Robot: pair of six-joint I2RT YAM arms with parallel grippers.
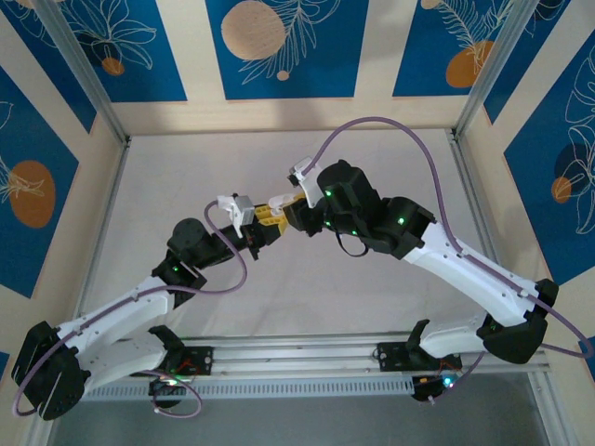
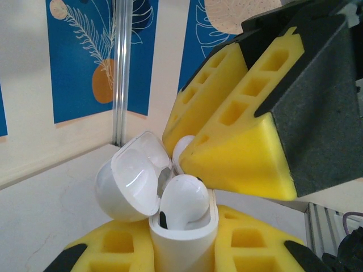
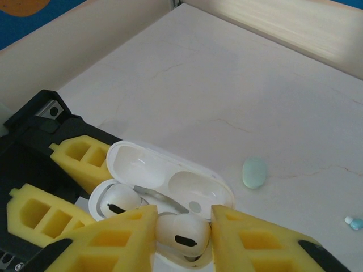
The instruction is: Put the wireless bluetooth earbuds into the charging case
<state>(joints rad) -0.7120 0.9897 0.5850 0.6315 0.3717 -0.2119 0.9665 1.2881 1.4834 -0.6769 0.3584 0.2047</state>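
Second earbud seated in the open case, held clear of the bench [image 3: 238, 85].

The left gripper [image 2: 182, 252] has its jaws pressed on the charging case [image 3: 164, 170], whose lid is flipped open. The right gripper [image 3: 184, 214] has its jaws opening around a white earbud [image 3: 182, 237] set in the case, beside the other earbud [image 2: 184, 198]. The likely next move is to finish letting go, then back away from the case. A pale teal piece [image 3: 254, 171] lies loose on the bench. No brand, label or writing is legible.
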